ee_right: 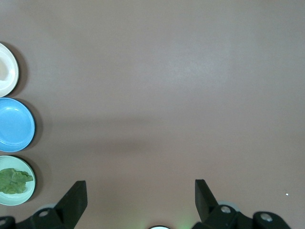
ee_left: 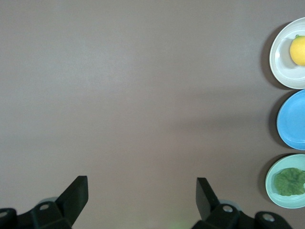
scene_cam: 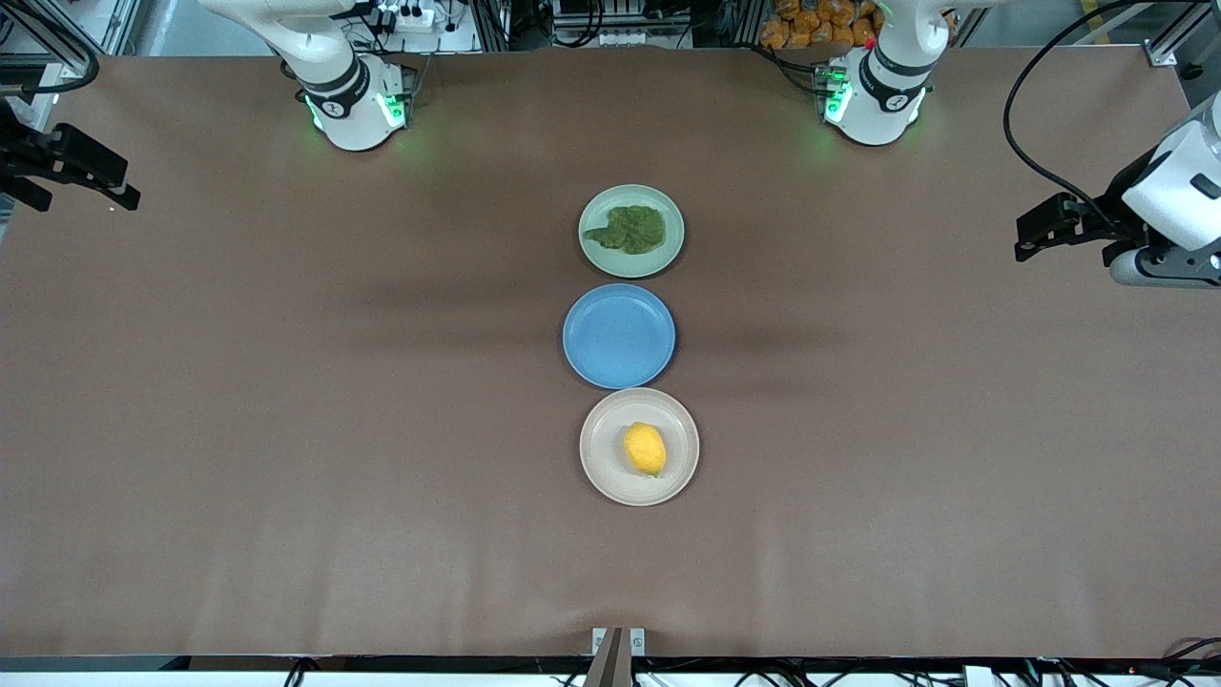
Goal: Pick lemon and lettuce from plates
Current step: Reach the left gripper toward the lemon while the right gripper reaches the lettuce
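The yellow lemon (scene_cam: 645, 448) (ee_left: 298, 50) lies on the beige plate (scene_cam: 603, 448) (ee_left: 281, 59), the plate nearest the front camera. The dark-green lettuce (scene_cam: 630, 229) (ee_left: 289, 182) (ee_right: 13, 181) lies flat on the mint plate (scene_cam: 670, 250) (ee_left: 272, 185) (ee_right: 27, 194), nearest the robots' bases. My left gripper (scene_cam: 1021, 239) (ee_left: 142, 191) hangs open over the left arm's end of the table, holding nothing. Over the right arm's end, my right gripper (scene_cam: 126, 187) (ee_right: 141, 193) is open too, with only bare table between its fingers. Both are well away from the plates.
A blue plate (scene_cam: 618, 336) (ee_left: 293, 119) (ee_right: 14, 125) with nothing on it sits between the two other plates, all three in a row at the table's middle. Brown table surface (scene_cam: 286, 382) spreads wide on both sides of the row.
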Motion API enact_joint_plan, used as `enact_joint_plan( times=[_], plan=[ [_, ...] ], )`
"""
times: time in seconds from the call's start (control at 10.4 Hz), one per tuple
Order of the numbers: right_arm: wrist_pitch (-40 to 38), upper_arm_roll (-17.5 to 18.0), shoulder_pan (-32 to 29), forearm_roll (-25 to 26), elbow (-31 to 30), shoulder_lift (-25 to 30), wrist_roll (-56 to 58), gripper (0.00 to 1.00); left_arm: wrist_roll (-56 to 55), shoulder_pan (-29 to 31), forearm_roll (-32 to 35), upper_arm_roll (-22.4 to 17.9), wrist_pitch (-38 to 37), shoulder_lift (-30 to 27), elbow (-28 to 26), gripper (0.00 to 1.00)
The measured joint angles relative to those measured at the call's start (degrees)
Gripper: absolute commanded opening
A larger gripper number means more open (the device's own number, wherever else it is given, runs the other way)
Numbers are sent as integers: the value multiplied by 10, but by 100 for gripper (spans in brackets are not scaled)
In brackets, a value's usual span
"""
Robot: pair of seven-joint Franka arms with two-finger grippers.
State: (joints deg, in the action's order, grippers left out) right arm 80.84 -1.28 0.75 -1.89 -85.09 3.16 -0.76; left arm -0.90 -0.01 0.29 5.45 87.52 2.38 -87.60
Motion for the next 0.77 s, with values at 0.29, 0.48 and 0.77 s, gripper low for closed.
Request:
enact_joint_plan(
  times=[0.29,0.48,0.77],
  plan=[
    [0,0,0,0,0,0,0,100,0,-2,0,1,0,4,0,100],
    [-1,0,0,0,0,-1,0,100,0,-4,0,3,1,11,0,100],
    [-1,2,0,0,0,-2,0,100,0,-20,0,4,7,29,0,100]
  ],
)
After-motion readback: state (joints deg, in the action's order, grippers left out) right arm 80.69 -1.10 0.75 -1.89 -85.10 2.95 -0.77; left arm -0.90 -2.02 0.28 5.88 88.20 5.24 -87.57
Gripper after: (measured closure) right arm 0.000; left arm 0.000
